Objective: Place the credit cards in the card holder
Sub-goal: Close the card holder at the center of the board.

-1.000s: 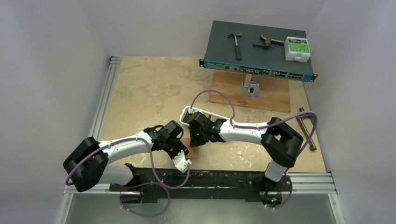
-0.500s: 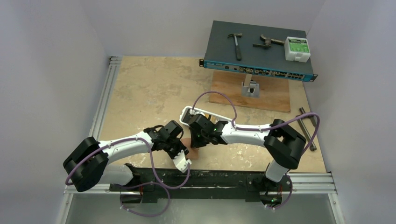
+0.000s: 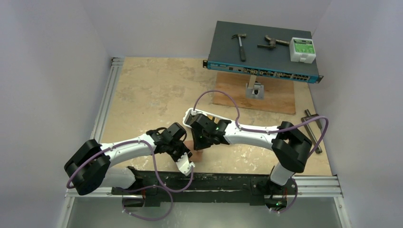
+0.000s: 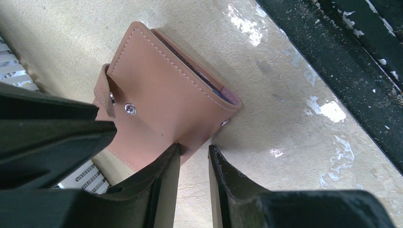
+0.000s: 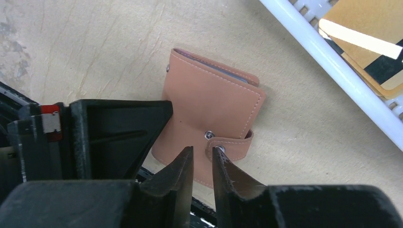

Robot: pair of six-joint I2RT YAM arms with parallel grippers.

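Observation:
The reddish-brown card holder [image 5: 209, 107] lies flat on the table, its tab [image 5: 233, 145] unsnapped and curled by the snap button [image 5: 208, 135]. A pale card edge [image 5: 223, 70] shows in its slot. My right gripper [image 5: 203, 149] hovers over its near edge, jaws slightly open, with the right fingertip at the tab's snap. My left gripper [image 4: 194, 148] is open by a narrow gap with bare table between its fingers. Its left fingertip touches the card holder [image 4: 166, 99] at the edge. An orange-yellow credit card [image 5: 366, 28] lies over a black one [image 5: 382, 71] in the white tray. In the top view both grippers meet over the card holder [image 3: 197, 154].
The white tray [image 3: 190, 114] sits just behind the grippers. At the back right a network switch [image 3: 263, 52] carries a hammer, another tool and a white box, with a wooden board [image 3: 256, 97] in front. A metal bar [image 3: 312, 130] lies right. The black rail [image 4: 342, 61] runs along the near edge.
My right gripper's jaws have parted slightly from shut. The right arm has shifted a little. The left arm and the card holder have stayed put.

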